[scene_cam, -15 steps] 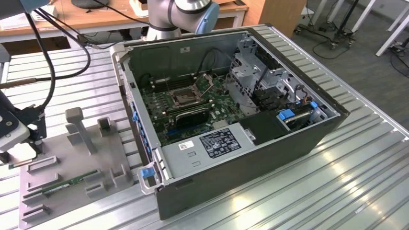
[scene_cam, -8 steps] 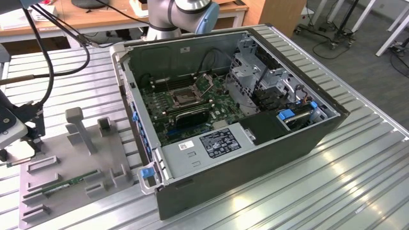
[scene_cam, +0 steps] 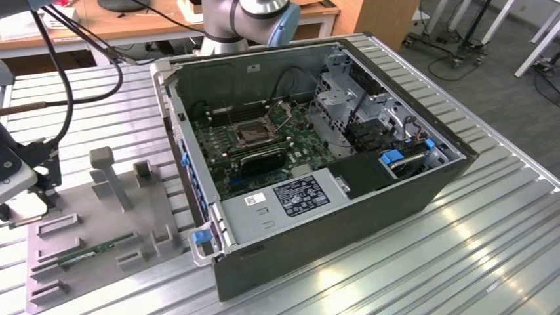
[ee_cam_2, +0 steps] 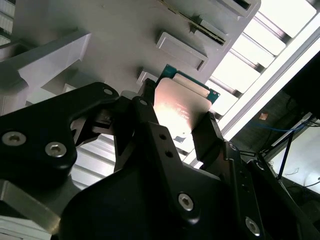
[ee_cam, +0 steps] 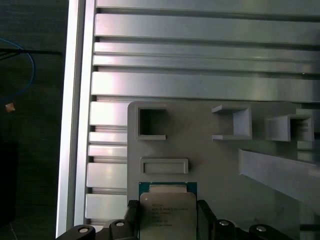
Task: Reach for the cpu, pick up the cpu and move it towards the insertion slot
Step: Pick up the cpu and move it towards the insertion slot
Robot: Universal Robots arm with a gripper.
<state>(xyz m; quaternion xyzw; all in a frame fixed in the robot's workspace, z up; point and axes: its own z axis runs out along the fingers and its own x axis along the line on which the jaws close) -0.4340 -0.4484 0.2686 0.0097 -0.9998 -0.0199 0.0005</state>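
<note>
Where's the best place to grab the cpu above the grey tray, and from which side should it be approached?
Its two opposite thin edges, coming down from above. The cpu is held flat, metal face up, above the grey tray, so the broad face gives nothing to pinch while the straight parallel sides do. The gripper sits astride it that way.

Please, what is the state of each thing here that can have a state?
gripper: shut on the cpu's opposite edges.
cpu: gripped, over the grey fixture.
insertion slot: open.
computer case: side open, board exposed.
memory stick: lying in the grey fixture.
</note>
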